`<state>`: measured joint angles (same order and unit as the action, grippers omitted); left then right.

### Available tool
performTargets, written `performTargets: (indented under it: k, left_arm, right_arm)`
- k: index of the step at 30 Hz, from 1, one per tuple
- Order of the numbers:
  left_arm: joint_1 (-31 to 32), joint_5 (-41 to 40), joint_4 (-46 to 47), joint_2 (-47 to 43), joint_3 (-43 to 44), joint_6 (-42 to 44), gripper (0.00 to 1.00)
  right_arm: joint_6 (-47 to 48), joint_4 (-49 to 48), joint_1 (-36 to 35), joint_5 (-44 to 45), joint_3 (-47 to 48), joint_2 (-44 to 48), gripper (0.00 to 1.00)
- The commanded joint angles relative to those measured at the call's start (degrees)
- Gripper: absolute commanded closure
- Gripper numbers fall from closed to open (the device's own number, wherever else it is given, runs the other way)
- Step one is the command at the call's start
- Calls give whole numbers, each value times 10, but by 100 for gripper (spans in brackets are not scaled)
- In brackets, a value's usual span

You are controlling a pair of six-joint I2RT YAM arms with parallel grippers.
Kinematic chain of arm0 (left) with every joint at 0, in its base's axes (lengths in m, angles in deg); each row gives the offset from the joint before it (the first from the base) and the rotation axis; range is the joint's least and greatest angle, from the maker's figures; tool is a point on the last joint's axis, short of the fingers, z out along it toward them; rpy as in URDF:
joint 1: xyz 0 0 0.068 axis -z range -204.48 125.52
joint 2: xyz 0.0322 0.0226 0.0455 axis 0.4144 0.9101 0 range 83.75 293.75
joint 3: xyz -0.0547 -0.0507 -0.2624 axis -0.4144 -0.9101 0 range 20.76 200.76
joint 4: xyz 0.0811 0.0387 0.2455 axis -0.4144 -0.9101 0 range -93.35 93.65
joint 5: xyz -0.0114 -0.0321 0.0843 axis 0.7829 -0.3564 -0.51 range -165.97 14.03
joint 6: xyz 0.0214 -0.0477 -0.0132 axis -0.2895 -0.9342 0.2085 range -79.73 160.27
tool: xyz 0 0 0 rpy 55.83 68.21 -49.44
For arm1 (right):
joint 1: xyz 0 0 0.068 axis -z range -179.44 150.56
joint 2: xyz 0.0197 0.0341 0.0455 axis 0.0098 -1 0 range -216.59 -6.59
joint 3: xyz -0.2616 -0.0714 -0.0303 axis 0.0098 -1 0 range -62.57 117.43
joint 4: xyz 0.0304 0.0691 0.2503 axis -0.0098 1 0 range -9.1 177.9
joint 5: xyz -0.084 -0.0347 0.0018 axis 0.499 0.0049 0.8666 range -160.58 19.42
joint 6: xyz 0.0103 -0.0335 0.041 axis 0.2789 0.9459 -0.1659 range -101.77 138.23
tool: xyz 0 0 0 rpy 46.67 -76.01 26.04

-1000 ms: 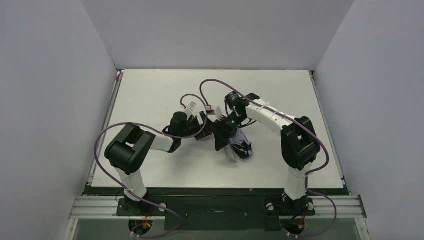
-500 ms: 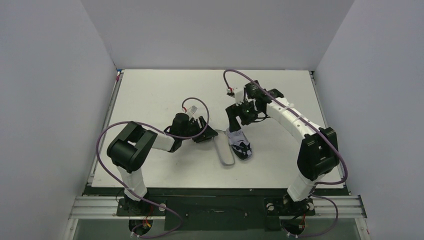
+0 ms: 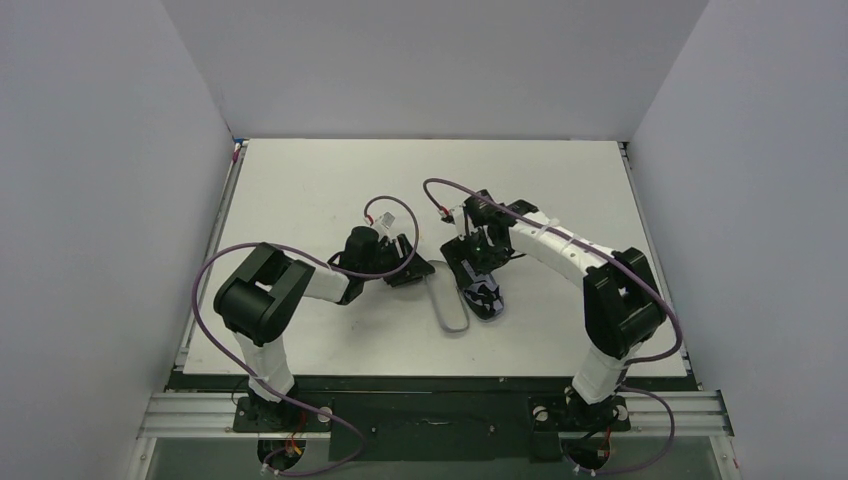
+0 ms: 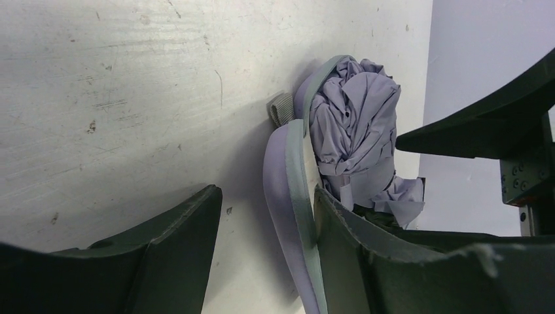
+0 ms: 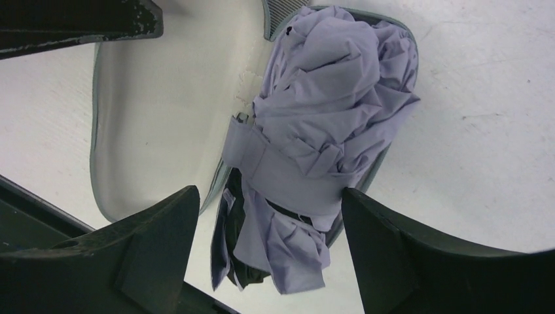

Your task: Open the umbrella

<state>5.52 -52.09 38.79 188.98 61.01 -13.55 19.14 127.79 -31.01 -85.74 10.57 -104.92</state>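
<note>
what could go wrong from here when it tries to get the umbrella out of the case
1. The right hand straddles the umbrella with open jaws; closing might pinch only loose fabric or the wrap strap, so the bundle could slip.
2. The left hand sits around the case lid with a gap on one side; unclamped, it may drag along with the umbrella.
3. Both hands work close together and might collide.
</note>
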Motion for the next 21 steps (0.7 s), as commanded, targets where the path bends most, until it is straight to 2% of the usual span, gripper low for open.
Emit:
performTargets:
  k: [1,4,10,12,14,15,20,21]
  left_arm:
    - [-2,-13,-8,-18,10,20,49]
    - [-5,-15,-13,-19,11,25,49]
    - [-19,-21,-38,-25,21,57,49]
    - [-24,-22,-42,-26,28,67,49]
    - [-28,-19,-48,-24,41,78,46]
    - [-31,-17,-48,-24,50,82,44]
    - [-46,5,-47,-39,81,118,18]
    - [-49,7,-48,-41,84,122,17]
  right_arm:
    - [-23,-44,-10,20,0,-29,26]
    - [-24,-57,-14,34,-2,-46,29]
    - [-14,-72,-8,97,-10,-71,53]
    - [-14,-72,5,119,-8,-83,68]
    - [-14,-68,21,133,-2,-93,93]
    - [-14,-66,28,136,5,-98,98]
    - [29,-54,102,143,20,-91,100]
    - [37,-51,112,143,24,-91,100]
